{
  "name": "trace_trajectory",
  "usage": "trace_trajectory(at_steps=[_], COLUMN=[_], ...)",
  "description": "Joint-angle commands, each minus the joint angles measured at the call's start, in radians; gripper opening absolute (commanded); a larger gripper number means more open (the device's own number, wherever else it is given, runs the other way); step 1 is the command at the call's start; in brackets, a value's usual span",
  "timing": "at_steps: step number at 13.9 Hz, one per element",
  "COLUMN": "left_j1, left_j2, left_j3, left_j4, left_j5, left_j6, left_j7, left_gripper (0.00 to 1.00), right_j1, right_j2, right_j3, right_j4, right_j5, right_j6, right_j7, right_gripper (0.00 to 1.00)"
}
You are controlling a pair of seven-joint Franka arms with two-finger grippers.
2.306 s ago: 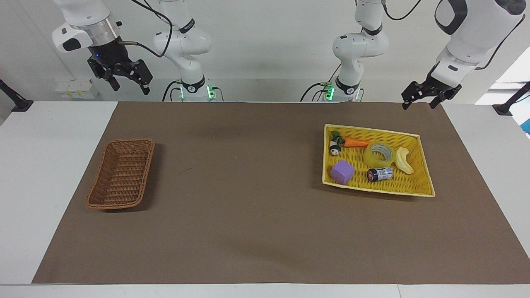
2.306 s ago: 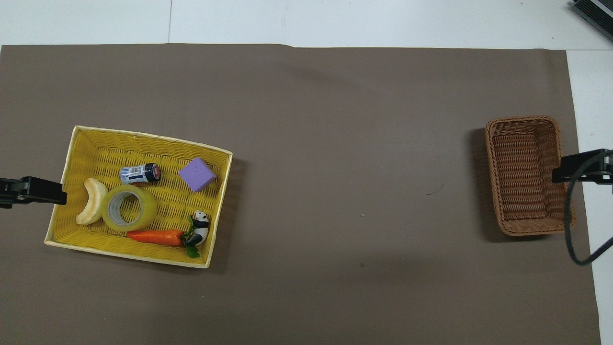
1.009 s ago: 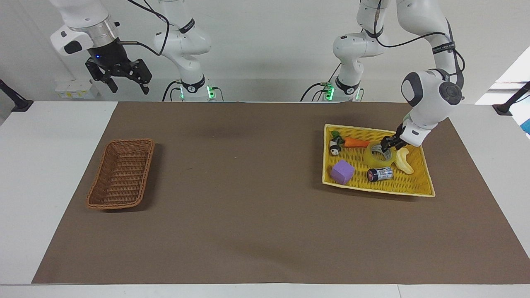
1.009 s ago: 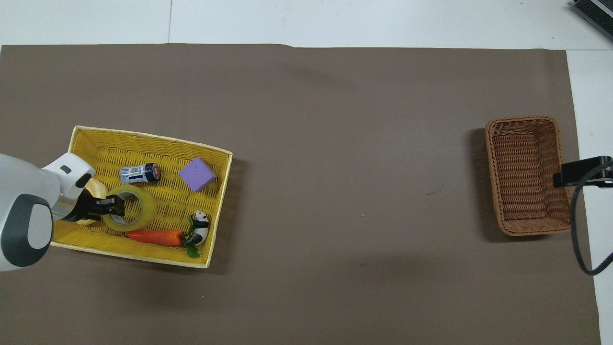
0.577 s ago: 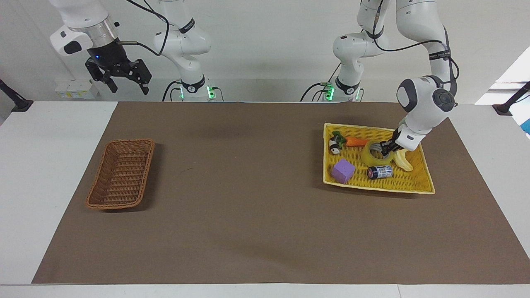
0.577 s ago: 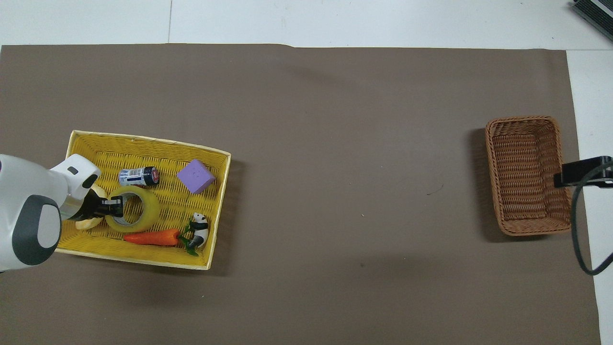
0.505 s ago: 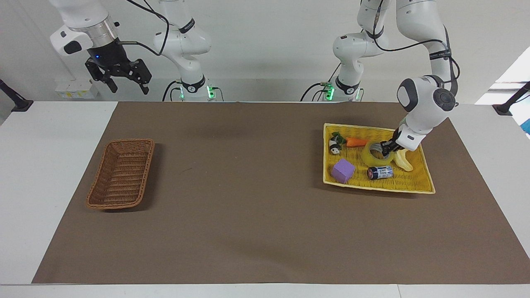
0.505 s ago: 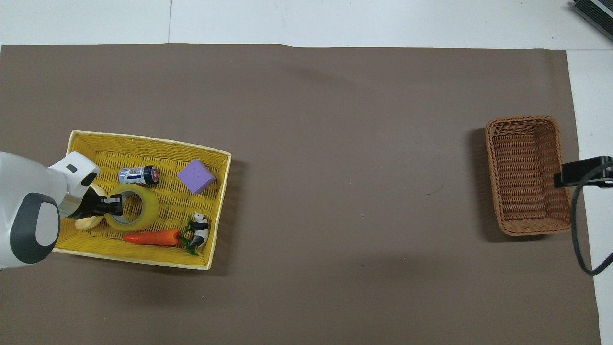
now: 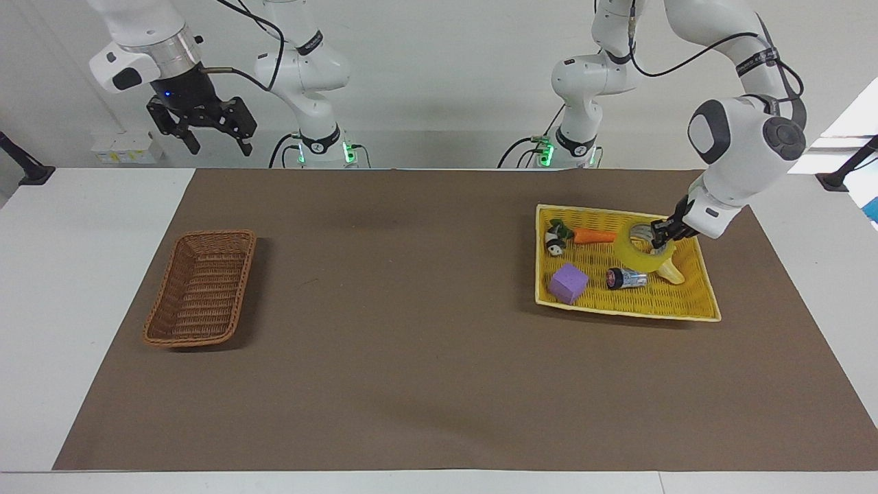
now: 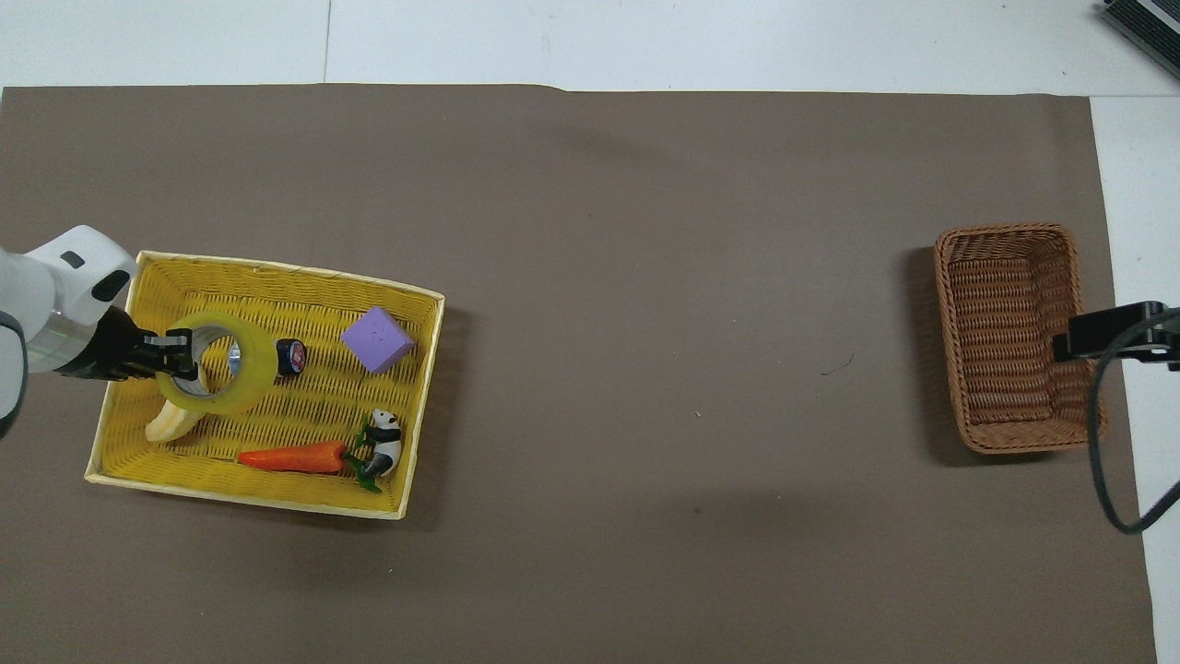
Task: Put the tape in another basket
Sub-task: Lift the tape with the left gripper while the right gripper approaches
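Tape (image 9: 646, 252) hangs in the left hand (image 9: 660, 237), which pinches the roll's wall and holds it tipped up just over the yellow tray (image 9: 689, 307), above the banana piece (image 9: 671, 273). The brown wicker basket (image 9: 201, 287) sits well apart at the right arm's end of the worktop, so the tape must go all the way across. The right hand (image 9: 209, 134) waits up high with its fingers spread wide, and it is the hand closer to that basket.
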Motion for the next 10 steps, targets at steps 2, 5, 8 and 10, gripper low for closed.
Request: trace_trajectory(at_steps=[2, 5, 8, 10], left_j1=[-0.025, -0.035, -0.067, -0.133], left_j2=[0.003, -0.034, -0.103, -0.105], left_j3=[0.002, -0.018, -0.034, -0.036], left_j4=[0.171, 0.231, 0.208, 0.208], left_j5=[-0.002, -0.005, -0.011, -0.016], left_j6=[-0.179, -0.233, -0.237, -0.234], left_j7=[0.004, 0.007, 0.01, -0.001], left_gripper=[0.0, 0.0, 0.0, 0.0], right_j1=[-0.006, -0.006, -0.006, -0.013], right_j2=[-0.022, 0.006, 0.038, 0.049], right_j3=[0.051, 0.094, 0.214, 0.302], right_j4=[-0.064, -0.076, -0.099, -0.099], right_j5=[0.03, 0.09, 0.127, 0.186], right_j6=[0.103, 0.169, 0.284, 0.312], right_j7=[0.009, 0.061, 0.217, 0.293], right_gripper=[1.0, 1.0, 1.0, 1.0])
